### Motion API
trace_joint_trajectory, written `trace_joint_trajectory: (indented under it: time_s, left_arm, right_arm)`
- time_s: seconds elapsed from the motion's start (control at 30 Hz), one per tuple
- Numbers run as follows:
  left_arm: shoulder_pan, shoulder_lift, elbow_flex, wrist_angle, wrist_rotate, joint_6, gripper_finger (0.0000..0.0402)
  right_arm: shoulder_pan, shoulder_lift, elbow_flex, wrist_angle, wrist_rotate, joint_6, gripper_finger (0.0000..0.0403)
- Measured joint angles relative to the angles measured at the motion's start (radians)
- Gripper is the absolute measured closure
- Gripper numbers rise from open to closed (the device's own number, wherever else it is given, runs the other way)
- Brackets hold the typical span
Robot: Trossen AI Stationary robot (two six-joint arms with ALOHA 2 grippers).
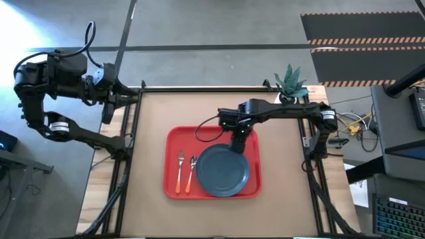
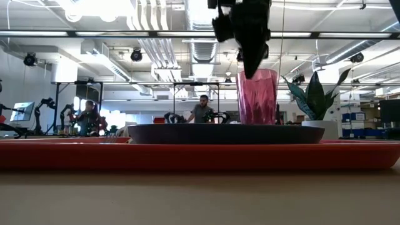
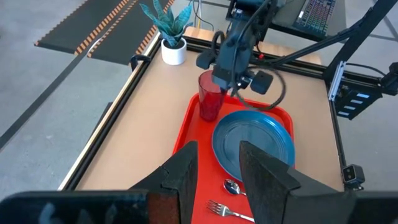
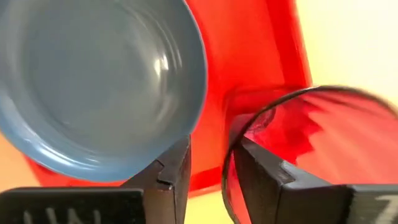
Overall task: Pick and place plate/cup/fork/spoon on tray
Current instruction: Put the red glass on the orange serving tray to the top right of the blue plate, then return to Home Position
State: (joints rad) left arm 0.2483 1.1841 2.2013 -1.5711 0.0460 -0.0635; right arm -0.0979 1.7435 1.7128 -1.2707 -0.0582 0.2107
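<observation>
Now, line by line:

Right hand (image 1: 239, 141): it hung over the far part of the tray, directly above the cup. One finger (image 4: 171, 165) stood outside the cup's rim and the other finger (image 4: 261, 171) inside it, with a gap showing beside the wall, so the jaws were partly open and I cannot tell whether they gripped the rim.

Cup (image 2: 256, 97): it stood upright on the tray right under the right hand, just beside the plate's far edge. Whether it held anything could not be made out.

Tray (image 1: 174, 141): it lay on the counter (image 1: 153, 113) beneath the right hand, carrying the plate, cup, fork and spoon.

Plate (image 1: 222, 171): it sat on the tray just nearward of the right hand, with nothing on it.

Fork (image 1: 180, 171) and spoon (image 1: 190, 174): they lay side by side on the tray, beyond the plate from the right hand.

Left hand (image 1: 129, 95): it was off the counter's far left corner, well away from the tray, jaws partly open and gripping nothing.
</observation>
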Motion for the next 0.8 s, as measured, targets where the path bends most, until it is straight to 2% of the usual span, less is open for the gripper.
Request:
trace_joint_trajectory:
  time_s: [0.3, 0.53, 0.8]
  left_arm:
    - [0.000, 0.000, 0.000, 0.000, 0.000, 0.000, 0.0301]
    - [0.000, 0.000, 0.000, 0.000, 0.000, 0.000, 0.0301]
    - [0.000, 0.000, 0.000, 0.000, 0.000, 0.000, 0.0301]
  right_arm:
    - [0.013, 0.000, 0.161, -0.028, -0.001, 0.005, 0.0286]
    - [0.016, -0.001, 0.236, -0.091, 0.011, 0.017, 0.0289]
    - [0.056, -0.001, 0.273, 0.008, -0.018, 0.017, 0.0294]
